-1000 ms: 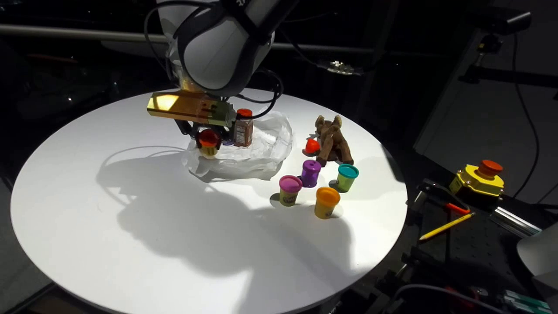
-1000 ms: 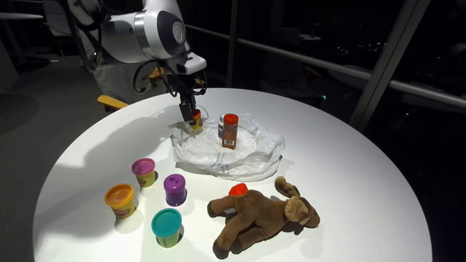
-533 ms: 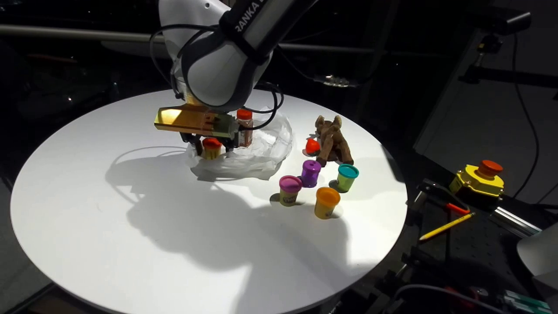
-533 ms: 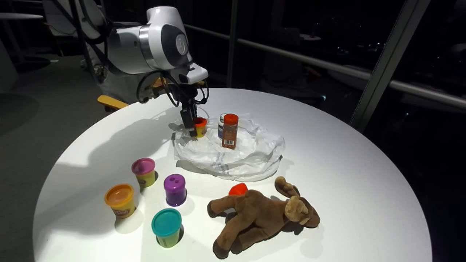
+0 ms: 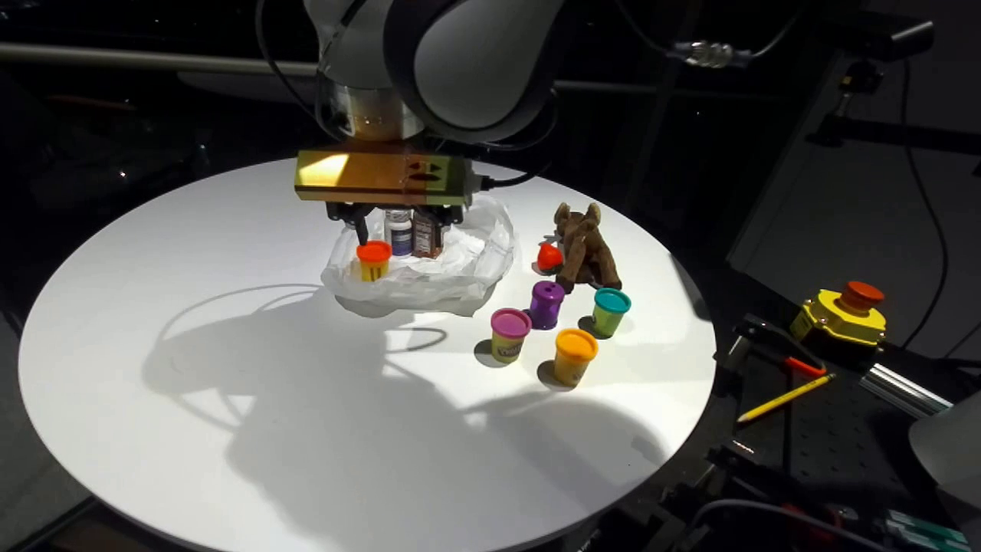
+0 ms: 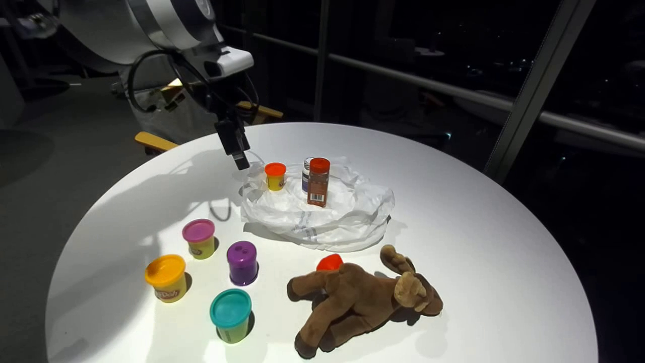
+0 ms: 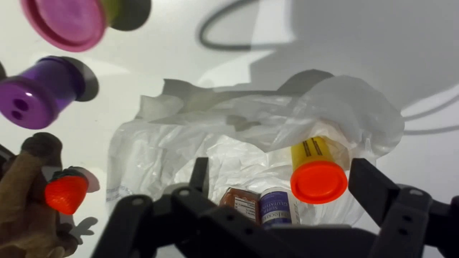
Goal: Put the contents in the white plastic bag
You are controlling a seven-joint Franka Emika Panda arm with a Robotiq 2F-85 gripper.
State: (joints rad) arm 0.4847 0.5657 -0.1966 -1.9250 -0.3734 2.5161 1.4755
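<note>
While the fingers (image 7: 371, 190) are wide apart, the red-lidded yellow cup (image 6: 275, 177), white bottle (image 5: 399, 236) and brown jar (image 6: 318, 185) stand within the folds of the white plastic bag (image 6: 352, 233); on the counter (image 6: 484, 252) beside it are the pink-lidded cup (image 6: 199, 239), purple cup (image 6: 242, 264), orange-lidded cup (image 6: 166, 278), teal-lidded cup (image 6: 231, 316) and brown toy animal (image 6: 364, 296).
</note>
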